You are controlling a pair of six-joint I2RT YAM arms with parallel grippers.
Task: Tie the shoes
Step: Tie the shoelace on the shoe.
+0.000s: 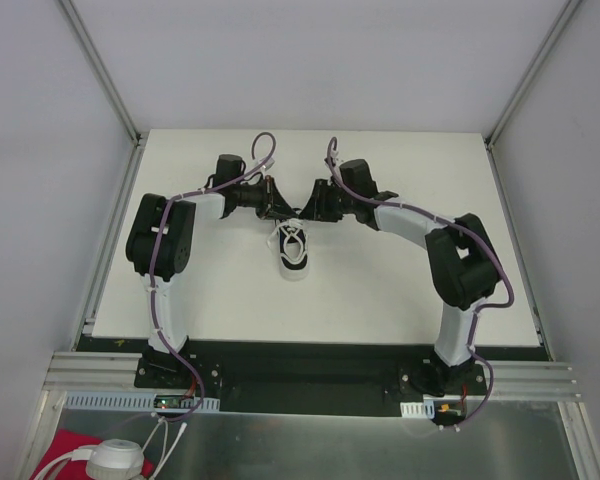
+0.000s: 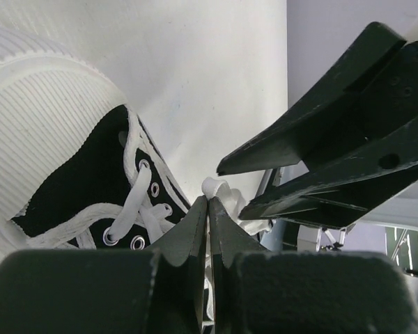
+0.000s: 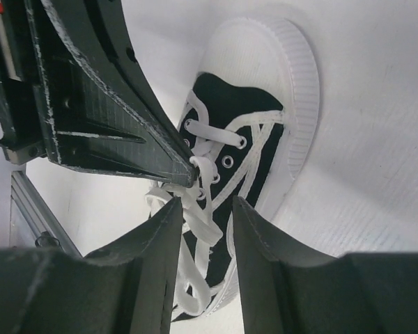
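Where the sneaker sits: the sneaker (image 1: 293,250) lies flat near the middle of the white desk (image 1: 400,290). From the top camera its white toe cap points to 6 o'clock and its laced throat to 12 o'clock.
Left jaws: closed, with the tips pinching a bight of white lace (image 2: 213,188) just above the top eyelets. The left arm (image 1: 160,240) reaches in from 9 o'clock.
Right jaws: apart and gripping nothing, with loose lace strands lying in the gap between them. The right arm (image 1: 460,260) reaches in from 3 o'clock, its tips just beside the left ones.
Step in hand: probably passing or crossing the lace between the two jaws at the shoe's 12 o'clock end. Whether a first knot is in, I cannot tell.
Doing it well: hold the left pinch firm so the bight does not slip. Close the right jaws on one strand only, near the left tips. Draw apart slowly toward 9 and 3 o'clock.
Watch for: the light shoe may drag or tip under lace tension, and the thin lace may slide out of smooth tips.
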